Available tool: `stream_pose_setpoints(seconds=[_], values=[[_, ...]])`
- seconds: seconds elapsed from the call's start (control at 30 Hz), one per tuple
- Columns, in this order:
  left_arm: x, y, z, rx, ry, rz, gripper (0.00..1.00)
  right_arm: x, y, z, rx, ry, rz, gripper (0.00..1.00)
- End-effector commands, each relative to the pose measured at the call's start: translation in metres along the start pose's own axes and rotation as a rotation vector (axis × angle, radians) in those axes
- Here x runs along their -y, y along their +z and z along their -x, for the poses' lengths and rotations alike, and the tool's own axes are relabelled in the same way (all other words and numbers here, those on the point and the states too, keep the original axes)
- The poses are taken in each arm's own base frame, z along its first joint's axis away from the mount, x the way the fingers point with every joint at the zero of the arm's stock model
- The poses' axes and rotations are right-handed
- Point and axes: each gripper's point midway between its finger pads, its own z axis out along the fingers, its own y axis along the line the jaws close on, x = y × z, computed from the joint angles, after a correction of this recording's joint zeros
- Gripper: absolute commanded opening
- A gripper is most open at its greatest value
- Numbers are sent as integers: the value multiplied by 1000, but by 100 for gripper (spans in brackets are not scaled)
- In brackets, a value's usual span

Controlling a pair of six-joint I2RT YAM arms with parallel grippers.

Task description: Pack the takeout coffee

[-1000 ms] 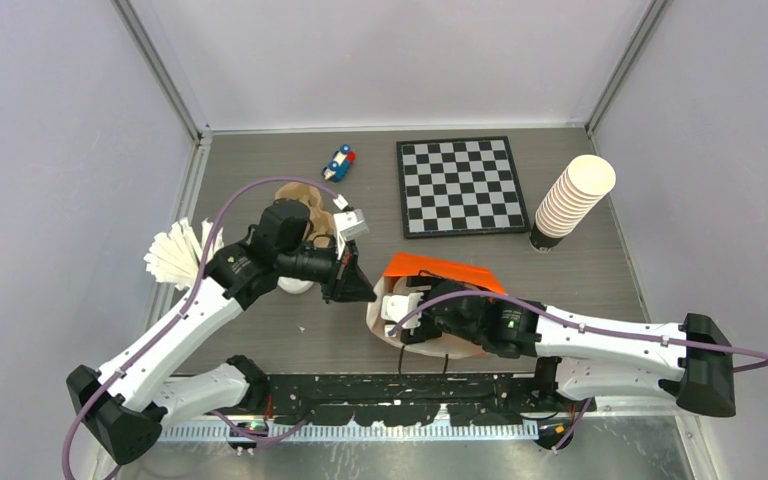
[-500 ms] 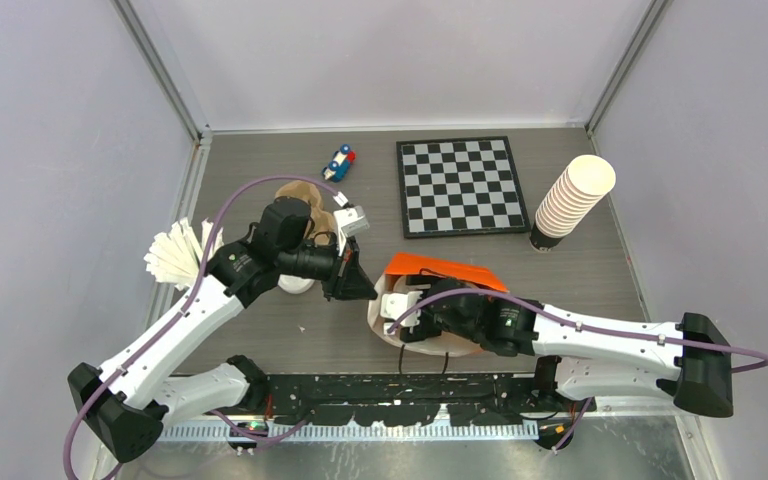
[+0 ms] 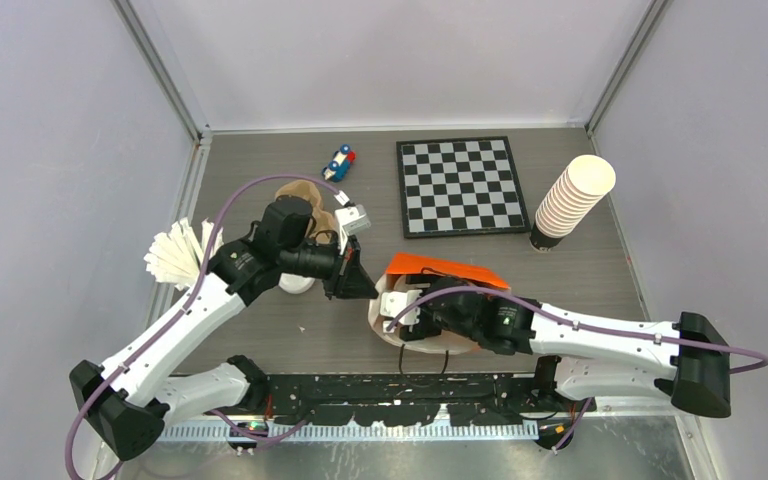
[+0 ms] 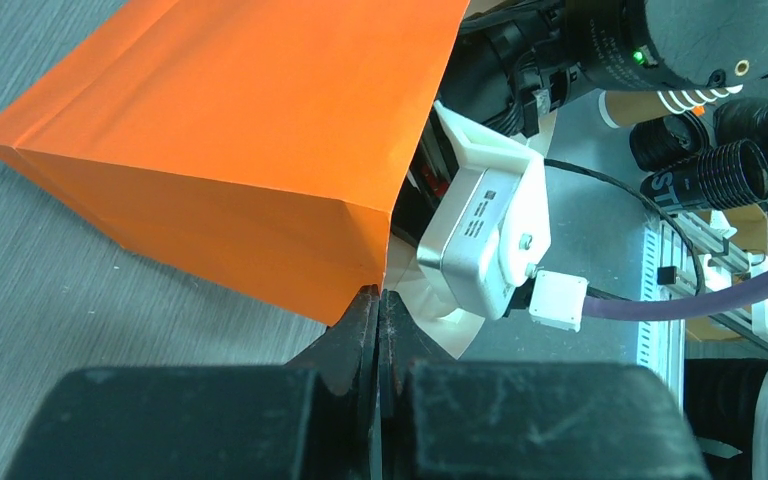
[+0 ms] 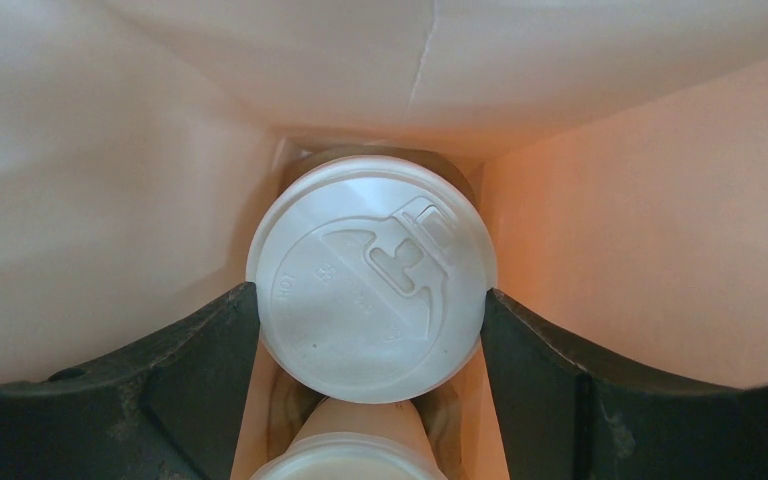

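The orange paper bag [image 3: 442, 268] stands upright with its mouth facing up. My left gripper [image 3: 368, 291] is shut on the bag's mouth edge [image 4: 385, 275] and holds it up. My right gripper [image 5: 370, 300] is inside the bag, with only the wrist [image 3: 430, 310] showing from above. Its fingers [image 5: 205, 345] press both sides of the takeout coffee [image 5: 370, 285], a white cup with a sip lid, seen lid-on. A second lidded white cup [image 5: 355, 455] lies just below it in the bag.
A chessboard [image 3: 460, 186] and a tall stack of lidless cups [image 3: 572, 198] stand at the back right. A small toy [image 3: 339, 162] and brown cardboard [image 3: 300, 198] lie behind the left arm. White sticks sit at the left edge.
My right arm has stayed almost still in the bag with the cup. My left gripper has stayed shut on the bag's edge, almost still.
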Motion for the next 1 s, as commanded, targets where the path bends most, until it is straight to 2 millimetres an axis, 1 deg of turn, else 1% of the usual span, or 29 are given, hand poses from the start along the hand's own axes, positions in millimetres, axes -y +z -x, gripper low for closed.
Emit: stream_pose_setpoints(seconds=[0.0,0.1,0.27,0.53,0.73,0.97], values=[[4,-4,17,33,16,3,0,-7,5,-14,-58,2,23,78],[3,-4,18,33,17,4,0,-9,7,-16,-66,1,29,78],[3,-4,18,31,17,4,0,-6,7,-17,-68,9,20,78],[3,-3,20,33,18,3,0,-7,8,-24,-89,15,16,78],[3,-3,19,32,19,2,0,-3,7,-21,-80,17,10,83],[3,-2,20,31,3,3,0,8,4,-7,-54,10,-5,89]])
